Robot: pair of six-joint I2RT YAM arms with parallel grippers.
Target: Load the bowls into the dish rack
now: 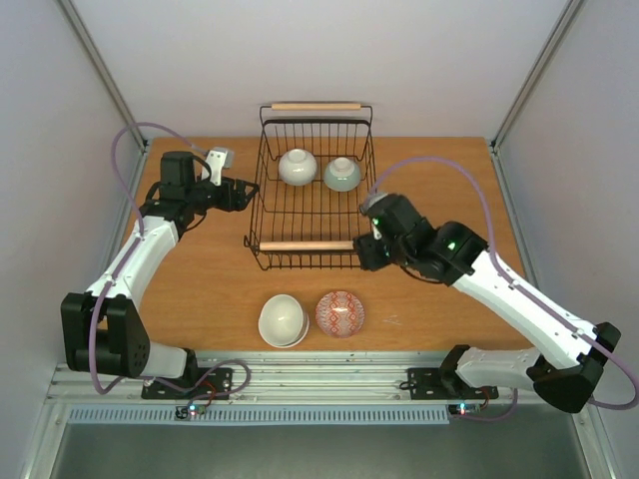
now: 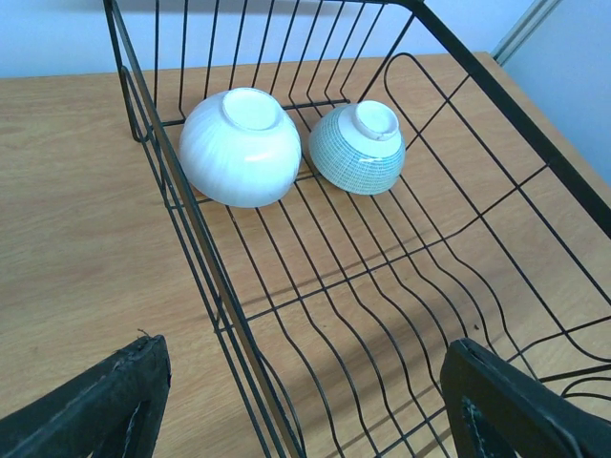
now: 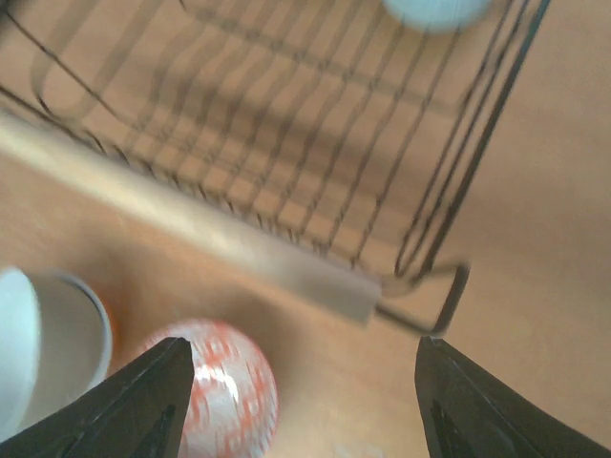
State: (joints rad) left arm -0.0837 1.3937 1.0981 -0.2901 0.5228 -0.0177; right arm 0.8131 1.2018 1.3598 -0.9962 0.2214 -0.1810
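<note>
Left jaws: spread wide and empty. In the left wrist view the left wall of the dish rack [image 2: 196, 229] runs between the two fingers [image 2: 105, 401]; I cannot tell whether they touch it.
Right jaws: spread wide and empty, above the tabletop [image 1: 200, 289] just off the rack's near right corner.
Red-patterned bowl [image 3: 229, 386]: on the tabletop below the right jaws, close to one finger [image 3: 143, 401] in the blurred right wrist view. It seems to lie rim down.
Cream-white bowl [image 1: 284, 320]: on the tabletop just left of the red-patterned bowl, mouth up, outside the rack.
Near wooden handle [image 1: 305, 244]: on the rack's front edge, between the two tabletop bowls and the rack floor.
White bowl [image 2: 239, 148]: inside the rack at its far end, upside down, foot ring up.
Pale green bowl [image 2: 361, 148]: inside the rack, upside down, just right of the white bowl.
Far wooden handle [image 1: 317, 105]: on the rack's back edge, beyond both loaded bowls.
</note>
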